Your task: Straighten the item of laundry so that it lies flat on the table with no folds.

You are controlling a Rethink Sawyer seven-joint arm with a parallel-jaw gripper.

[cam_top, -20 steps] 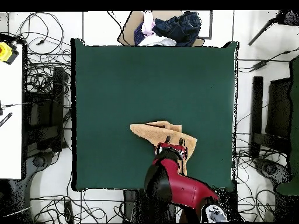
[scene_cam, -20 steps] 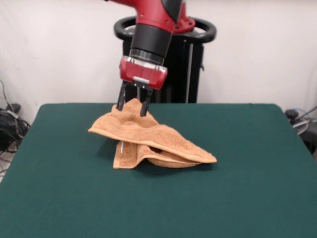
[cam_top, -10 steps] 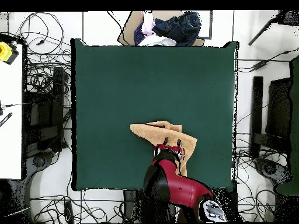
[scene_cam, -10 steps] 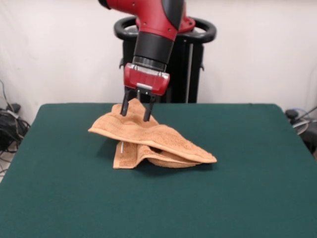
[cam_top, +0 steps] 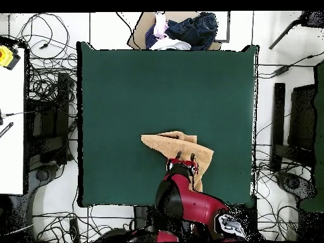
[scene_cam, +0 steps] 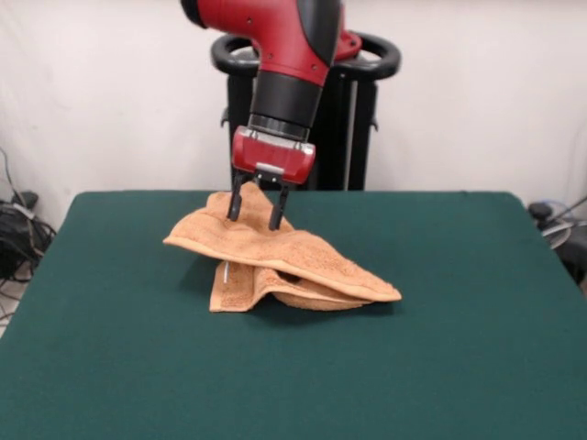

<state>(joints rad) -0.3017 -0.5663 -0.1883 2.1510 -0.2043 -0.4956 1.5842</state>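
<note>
the towel (scene_cam: pixel 275 257) sits crumpled on the table (scene_cam: pixel 440 348), folded over itself in layers, a top flap draped across a lower one with a small white tag (scene_cam: pixel 224 274) peeking out at the front view's left. in that view its long axis runs from a raised hump at the back left down to a pointed corner at the right front. and there's the gripper (scene_cam: pixel 256 211), right above that back hump, its two dark fingers (scene_cam: pixel 277 209) spread apart and empty, tips at or just above the cloth; contact is hard to call from here. so the bulk of the towel lies forward and to the right of the claw in the front view, trailing away toward that far corner. from overhead, the towel (cam_top: pixel 171 145) lies in the half of the table (cam_top: pixel 114 88) nearer the robot, with the gripper (cam_top: pixel 185 155) over its robot-side edge. wide green felt is open on every side, most of all away from the robot, so there looks to be plenty of room to drag a layer out and spread it.
</note>
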